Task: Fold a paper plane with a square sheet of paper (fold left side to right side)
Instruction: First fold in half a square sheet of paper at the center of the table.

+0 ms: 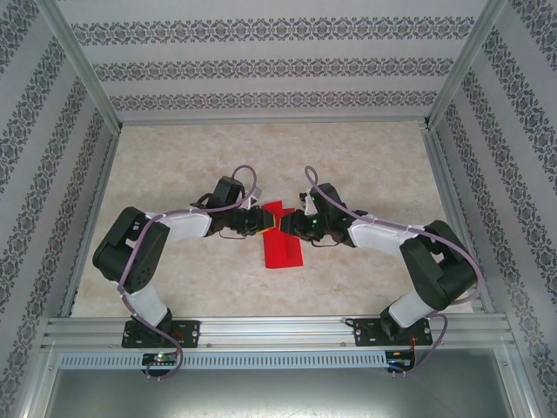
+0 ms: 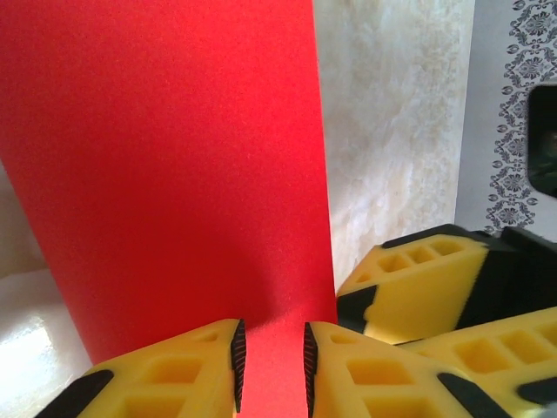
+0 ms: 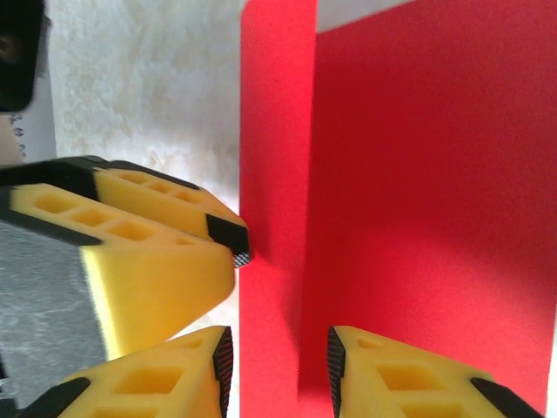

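Note:
The square sheet of paper (image 1: 283, 248) is bright red and lies on the table between the two arms as a narrow creased shape. My left gripper (image 1: 259, 223) hovers over its left upper part. In the left wrist view the left gripper (image 2: 271, 364) stands a little open, with red paper (image 2: 174, 174) showing through the narrow gap. My right gripper (image 1: 294, 225) faces it from the right. It is open (image 3: 278, 370), its jaws on either side of a straight fold edge in the paper (image 3: 418, 192). The two grippers' fingertips nearly meet over the sheet.
The table top (image 1: 174, 165) is pale marbled stone, with patterned walls and a metal frame (image 1: 278, 329) round it. The right gripper's yellow fingers (image 2: 418, 279) sit close beside the left jaws. The left gripper's fingers (image 3: 148, 235) crowd the right wrist view.

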